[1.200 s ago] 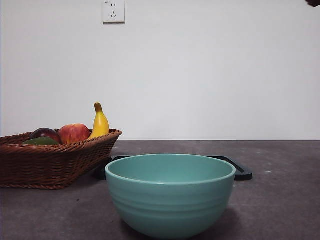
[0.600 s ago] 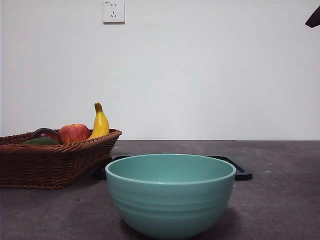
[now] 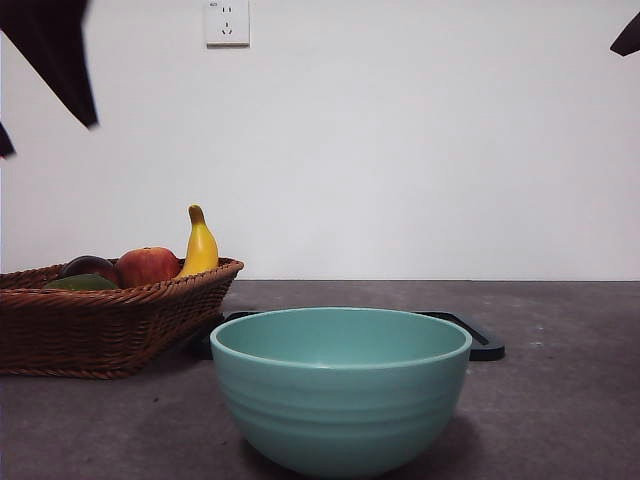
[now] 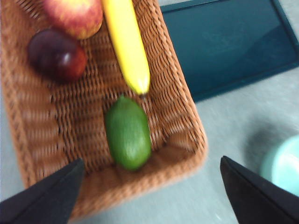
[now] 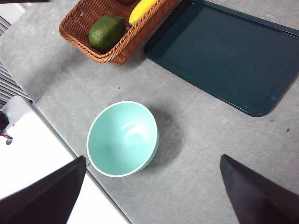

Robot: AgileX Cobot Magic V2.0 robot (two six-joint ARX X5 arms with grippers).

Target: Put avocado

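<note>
Down comes my left hand [image 3: 45, 75] into the front view's top corner, where half a second ago I saw only wall; nothing else has budged. Its jaws stand wide apart, gripping nothing, poised high over the basket [image 4: 182, 119]. My avocado [image 4: 127, 132] lies in the basket's near end, just off the banana [image 4: 126, 44] tip, well clear of the apple [image 4: 74, 16] and the dark red fruit [image 4: 56, 53]. My right hand [image 5: 149, 196] waits up high, jaws apart too, looking down on the teal bowl [image 5: 122, 138] and dark tray [image 5: 229, 56] on the desk [image 5: 210, 140]. I reckon I should centre over the avocado, straddle its narrow sides (not lengthwise), and drop straight, minding the wicker wall and the banana.
</note>
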